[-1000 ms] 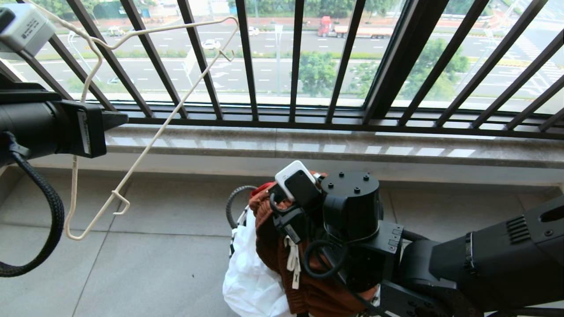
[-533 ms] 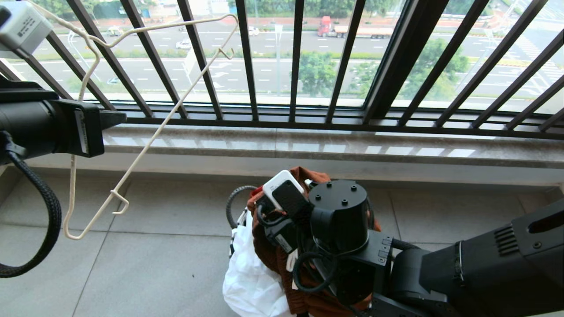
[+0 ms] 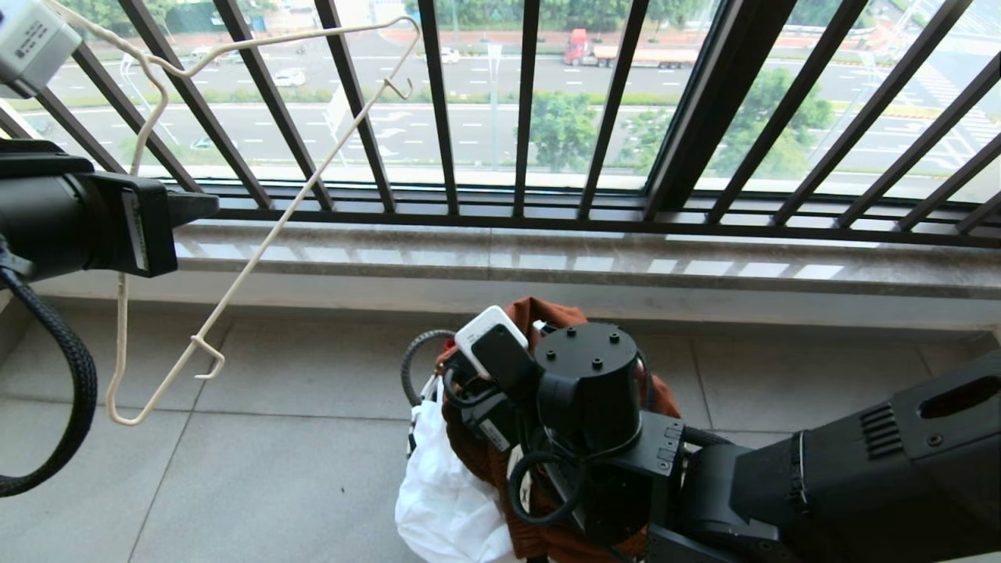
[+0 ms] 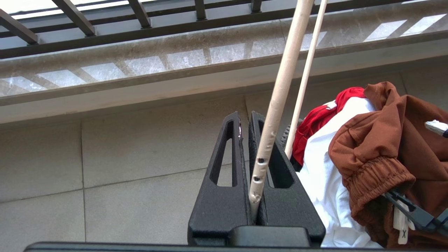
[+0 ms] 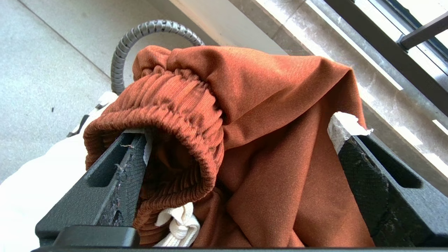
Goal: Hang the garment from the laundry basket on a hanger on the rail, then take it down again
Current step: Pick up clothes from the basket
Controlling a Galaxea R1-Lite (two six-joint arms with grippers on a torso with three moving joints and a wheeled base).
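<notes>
Balcony floor, basket (image 3: 414, 360) centre-near. Left gripper (image 4: 245, 168) pinches hanger (image 3: 235, 289), far left. Right gripper (image 5: 241, 147) jaws spread, one at the waistband opening of shorts (image 5: 266, 115). Risk: shorts still unclamped.

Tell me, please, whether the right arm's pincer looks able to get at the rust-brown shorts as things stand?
Probably yes: the right pincer stands open with the rust-brown shorts bunched between its fingers, and nothing blocks it.

The right gripper (image 5: 241, 147) shifts left over the laundry basket (image 3: 418, 352); the hanger (image 3: 235, 219) drifts slightly left.
</notes>
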